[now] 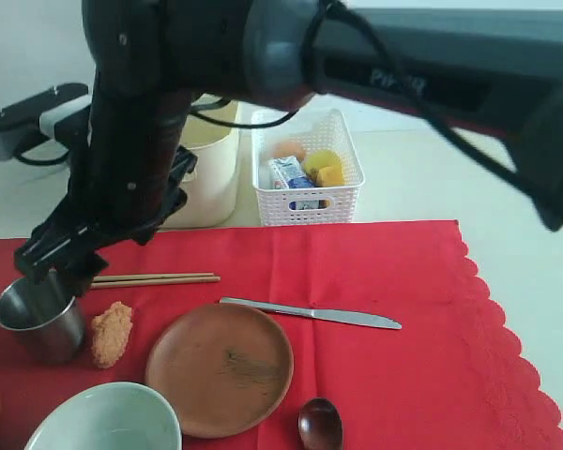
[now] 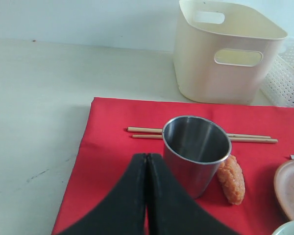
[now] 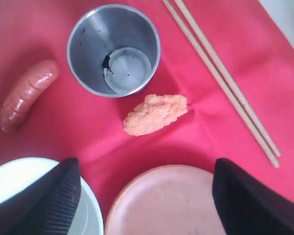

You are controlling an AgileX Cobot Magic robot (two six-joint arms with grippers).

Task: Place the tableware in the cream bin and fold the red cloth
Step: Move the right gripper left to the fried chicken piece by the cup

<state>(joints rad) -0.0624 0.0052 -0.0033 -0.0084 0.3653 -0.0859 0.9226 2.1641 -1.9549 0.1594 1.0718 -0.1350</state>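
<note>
Exterior view. The red cloth (image 1: 403, 309) lies spread flat and unfolded on the pale table (image 1: 516, 169), with its scalloped edge on the right. All six tableware pieces sit on it. The right arm (image 1: 150, 141) reaches across from the upper right to the left side and hides part of the cream bin (image 1: 211, 178). The bin stands upright on the table just past the cloth's far edge. A white lattice basket (image 1: 310, 202) stands beside it on the right, holding a milk carton (image 1: 289, 173) and foods.

The right gripper (image 3: 146, 164) hovers above the cloth, jaws wide apart, nothing between them. Right wrist view: one finger over the pale green bowl (image 3: 24, 171), the other over the round brown plate (image 3: 161, 200), the steel cup (image 3: 113, 49) beyond them.

The left gripper (image 2: 147, 155) has its fingers pressed together and holds nothing. Its tips are higher than the cup's rim and a little short of the cup, not touching it.

- Plate: middle of the cloth, near side.
- Bowl: near-left of the plate, cut by the frame edge.
- Cup: upright by the cloth's left edge, dark specks on its bottom.
- The silver knife (image 1: 310, 313) lies flat just beyond the plate.
- The chopsticks (image 1: 155, 278) lie side by side just beyond the cup.
- The wooden spoon (image 1: 320, 424) lies hollow up, just beside the plate's near-right rim.
- An orange fried piece (image 1: 111, 333) lies between cup and plate.
- A sausage (image 3: 27, 95) lies near the cup's other side.
</note>
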